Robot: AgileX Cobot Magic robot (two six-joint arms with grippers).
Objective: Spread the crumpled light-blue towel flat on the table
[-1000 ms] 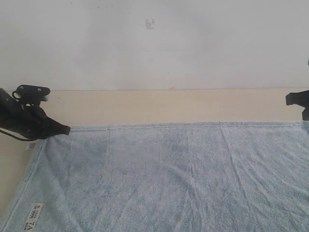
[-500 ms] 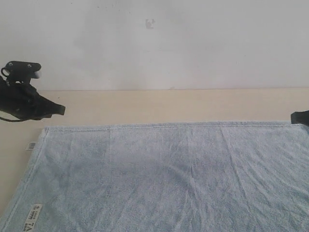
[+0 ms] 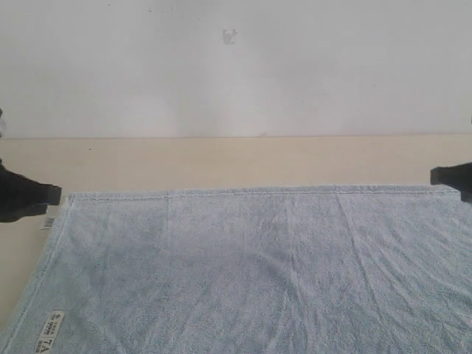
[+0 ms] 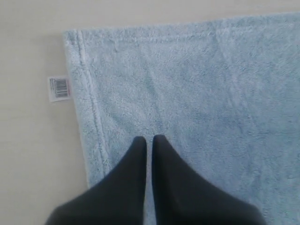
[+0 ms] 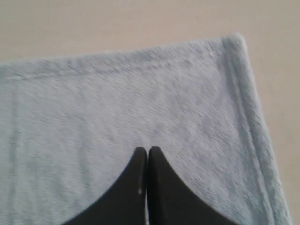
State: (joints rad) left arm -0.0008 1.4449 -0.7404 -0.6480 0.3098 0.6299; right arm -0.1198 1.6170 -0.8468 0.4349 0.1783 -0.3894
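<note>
- Lying spread flat on the surface point(image 3: 221, 158), the towel point(image 3: 258, 273) covers the near part and runs out of the exterior view at the bottom and the right.
- Showing only shallow creases across the light-blue pile, with the far hem straight, parallel to the white wall point(image 3: 236, 74), and a strip of bare surface between.
- Sticking out from the left hem near the far-left corner: a small white barcode tag point(image 4: 59, 87), flat on the surface.
- Lying on the towel close to the left hem, at the lower edge of the exterior view: a second white printed label point(image 3: 50, 330).
- Locating the left gripper point(image 4: 149, 139) over the far-left corner of the towel, just inside the stitched side hem, with jaws clenched tip to tip, only a thin slit between, and grasping nothing.
- Locating the right gripper point(image 5: 147, 151) over the far-right corner, inside both hems, with jaws pressed together and no cloth between them.
- Appearing in the exterior view as dark tips at the two frame edges, one beside each far corner.
- Leaving contact out: the tips of both grippers hang well above the pile.
</note>
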